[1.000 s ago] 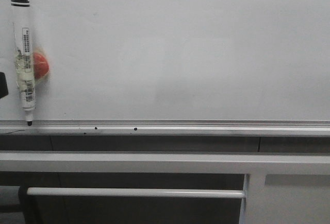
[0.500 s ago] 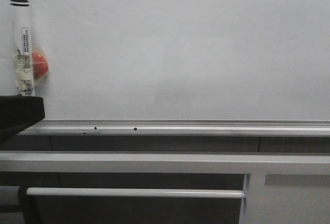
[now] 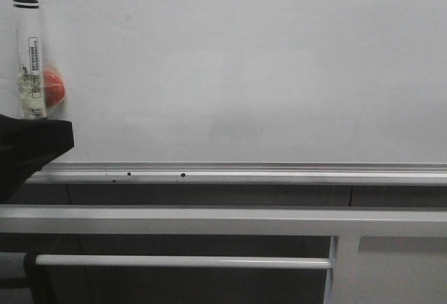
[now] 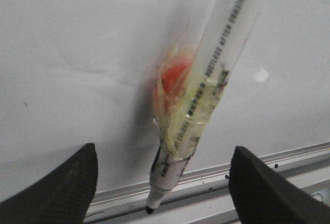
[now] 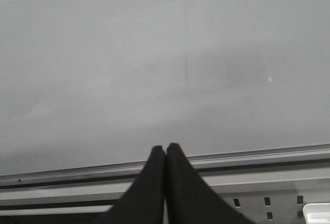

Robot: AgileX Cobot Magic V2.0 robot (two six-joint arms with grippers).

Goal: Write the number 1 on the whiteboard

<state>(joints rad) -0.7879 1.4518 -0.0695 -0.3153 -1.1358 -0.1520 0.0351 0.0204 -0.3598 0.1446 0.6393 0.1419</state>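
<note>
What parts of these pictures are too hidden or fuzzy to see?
- Marker tip: front view, hidden behind the dark left gripper.
- Orange blob behind the marker: both views, half covered and blurred; cannot tell what it is.
- Marker label print: too small or blurred in both views.
- Right gripper: absent from the front view.
- Whiteboard: cut off at the top and sides; no written 1 visible.

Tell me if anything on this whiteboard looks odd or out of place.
Yes: the marker hangs on the whiteboard at its left side, bound with yellowed tape to a red blob, tip down by the bottom rail. No stroke is written yet.
</note>
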